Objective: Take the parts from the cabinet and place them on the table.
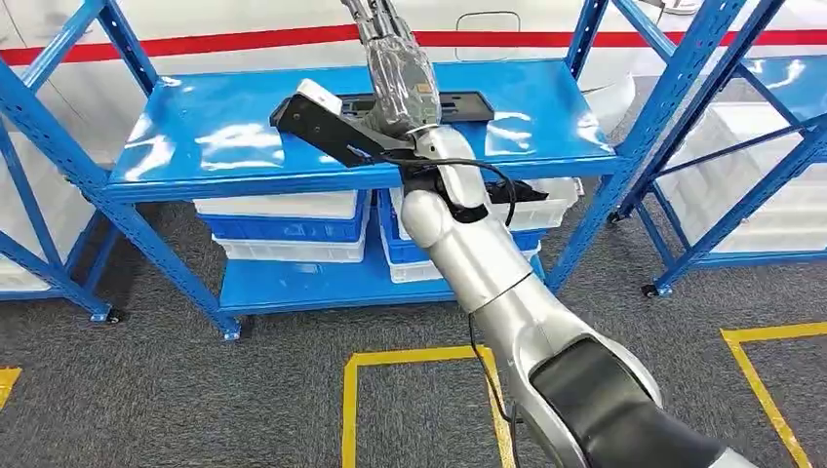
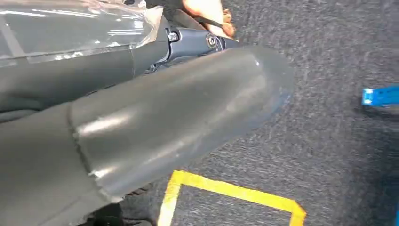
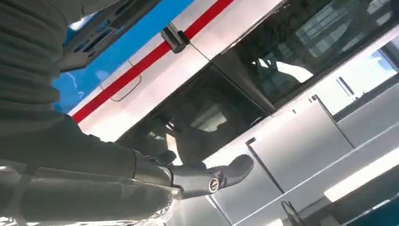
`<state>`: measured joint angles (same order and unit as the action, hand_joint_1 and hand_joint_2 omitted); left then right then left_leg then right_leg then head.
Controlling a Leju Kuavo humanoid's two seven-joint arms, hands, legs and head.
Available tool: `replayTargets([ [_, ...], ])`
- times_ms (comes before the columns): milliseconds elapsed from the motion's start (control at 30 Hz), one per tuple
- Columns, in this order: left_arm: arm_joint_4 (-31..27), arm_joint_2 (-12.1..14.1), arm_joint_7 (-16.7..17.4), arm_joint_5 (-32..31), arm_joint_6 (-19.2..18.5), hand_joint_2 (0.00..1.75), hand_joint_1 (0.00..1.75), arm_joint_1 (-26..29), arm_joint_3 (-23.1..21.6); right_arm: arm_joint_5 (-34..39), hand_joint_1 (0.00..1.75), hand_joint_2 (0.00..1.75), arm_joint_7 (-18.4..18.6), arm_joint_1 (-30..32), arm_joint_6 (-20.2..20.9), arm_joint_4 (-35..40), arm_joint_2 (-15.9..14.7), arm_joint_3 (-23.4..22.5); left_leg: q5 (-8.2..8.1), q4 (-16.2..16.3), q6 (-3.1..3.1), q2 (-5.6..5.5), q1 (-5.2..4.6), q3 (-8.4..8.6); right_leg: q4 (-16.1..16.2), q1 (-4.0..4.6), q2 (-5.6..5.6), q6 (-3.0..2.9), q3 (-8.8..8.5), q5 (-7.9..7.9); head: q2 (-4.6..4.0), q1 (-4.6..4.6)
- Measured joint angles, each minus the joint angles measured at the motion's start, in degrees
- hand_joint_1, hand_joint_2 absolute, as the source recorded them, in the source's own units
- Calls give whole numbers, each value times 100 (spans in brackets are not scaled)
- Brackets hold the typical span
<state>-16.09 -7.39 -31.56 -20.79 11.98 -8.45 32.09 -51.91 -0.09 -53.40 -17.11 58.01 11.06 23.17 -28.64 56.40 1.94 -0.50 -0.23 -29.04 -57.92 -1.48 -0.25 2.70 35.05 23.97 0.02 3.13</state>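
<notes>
Under the top shelf [image 1: 234, 136] of the blue rack [image 1: 624, 146], white bins [image 1: 283, 210] are sitting stacked on blue ones on the lower shelf [image 1: 293, 283]. The right-hand bin [image 1: 546, 200] is holding dark items; what they are cannot be told.

The right arm [image 1: 488, 273] is reaching forward over the top shelf, and the right hand [image 1: 400, 83], wrapped in clear film, is sitting above a long black flat part [image 1: 317, 122]. That part is lying on the glossy blue shelf, straight along its length. The head view is not showing whether the fingers are holding the part. In the right wrist view 1 dark finger [image 3: 230, 172] is stretching out straight against a white wall with a red stripe [image 3: 141, 70]; the state of the rest cannot be told.

The left hand [image 2: 141, 122] is hanging over grey carpet [image 2: 339, 70], near yellow floor tape [image 2: 235, 190]; whether its fingers are open or closed cannot be told.

A second blue rack [image 1: 761, 146] with white bins is standing to the right.
</notes>
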Motion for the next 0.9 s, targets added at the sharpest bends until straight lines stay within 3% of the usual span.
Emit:
replayTargets([
  [33,-2,2,-13,7,0,0,0,-1,17,15,0,175,-18,-4,0,-9,33,7,-18,13,-29,2,3,-19,27,2,22,-68,26,-4,0,-15],
  [100,-7,9,-17,26,4,0,0,3,50,63,0,175,-55,-3,-2,-35,-2,-22,-29,-2,-54,5,35,-25,-1,47,40,-134,47,30,0,-9],
  [167,-35,22,-24,28,7,0,0,-2,70,74,0,175,-90,-33,-11,-50,16,-33,-121,61,-124,12,64,-8,16,-19,62,-218,-15,63,0,-4],
  [200,-41,15,-37,28,7,0,0,-8,81,85,0,175,-105,-70,-15,-55,22,-35,-214,329,-163,26,70,-124,17,-22,62,-278,-56,101,0,-24],
  [267,-44,28,-52,35,2,0,0,-15,114,112,0,175,-155,-109,-15,-96,29,-35,-531,1218,-225,31,89,-646,17,-6,63,-338,-105,146,0,-24],
  [300,-44,28,-55,37,0,0,0,-3,131,129,0,175,-175,-104,-15,-131,26,-35,-650,1712,-243,33,95,-988,17,5,64,-374,-132,174,0,-24],
  [333,-44,28,-61,44,-4,0,0,8,135,157,0,175,-201,-99,-20,-168,26,-35,-628,1965,-241,33,97,-1234,16,14,71,-380,-162,204,0,-24],
  [367,-44,31,-70,55,-11,0,0,15,144,175,0,175,-234,-98,-35,-199,26,-35,-446,1908,-225,33,96,-1320,16,23,84,-377,-204,235,0,-24],
  [433,-44,35,-96,63,-20,0,0,15,162,197,0,175,-319,-101,-88,-267,29,-35,215,1121,-155,33,90,-1108,21,43,101,-366,-328,315,0,-24],
  [467,-44,39,-107,68,-39,0,0,16,177,195,0,175,-352,-115,-105,-299,37,-35,644,438,-78,32,71,-854,33,58,101,-355,-409,369,0,-22],
  [500,-44,63,-114,85,-44,0,0,14,197,192,0,175,-374,-127,-144,-354,31,-35,623,244,-15,31,50,-737,58,48,101,-348,-425,392,0,-11],
  [533,-44,52,-120,92,-52,0,0,12,205,192,0,175,-391,-154,-171,-396,35,-31,592,172,14,50,5,-724,68,106,110,-320,-424,401,0,-20],
  [600,-52,59,-138,92,-50,0,0,1,225,210,0,175,-393,-164,-225,-485,33,-33,535,63,66,60,-27,-702,66,80,105,-256,-460,360,0,-22],
  [633,-50,61,-138,81,-50,0,0,4,245,221,0,175,-404,-174,-262,-536,29,-33,516,13,116,64,-31,-633,27,118,97,-177,-472,309,0,-22],
  [667,-52,59,-138,48,-55,0,0,7,258,258,0,175,-411,-184,-280,-566,26,-37,548,-97,125,39,5,-492,-19,168,90,-183,-426,401,0,-17],
  [700,-50,52,-135,31,-59,0,0,9,267,269,0,175,-426,-209,-304,-597,24,-41,538,-118,141,36,6,-410,-139,126,82,-166,-423,454,0,-13],
  [767,-52,57,-131,0,-61,0,0,-14,280,286,0,175,-446,-289,-328,-686,15,-44,501,-123,182,28,11,-387,-911,119,82,-229,29,666,0,-11],
  [833,-50,57,-122,-9,-63,0,0,-10,288,299,0,175,-472,-245,-334,-773,5,-44,444,-118,192,20,10,-359,-1678,107,81,-219,624,912,0,-15],
  [867,-50,53,-116,-11,-63,0,0,-1,291,302,0,175,-476,-223,-337,-808,-19,-48,418,-118,183,7,10,-329,-1691,105,81,-180,729,860,0,-13],
  [900,-50,44,-114,-18,-63,0,0,13,293,317,0,175,-479,-212,-339,-835,-28,-50,377,-114,164,-7,10,-275,-1416,95,79,-130,689,667,0,-15],
])
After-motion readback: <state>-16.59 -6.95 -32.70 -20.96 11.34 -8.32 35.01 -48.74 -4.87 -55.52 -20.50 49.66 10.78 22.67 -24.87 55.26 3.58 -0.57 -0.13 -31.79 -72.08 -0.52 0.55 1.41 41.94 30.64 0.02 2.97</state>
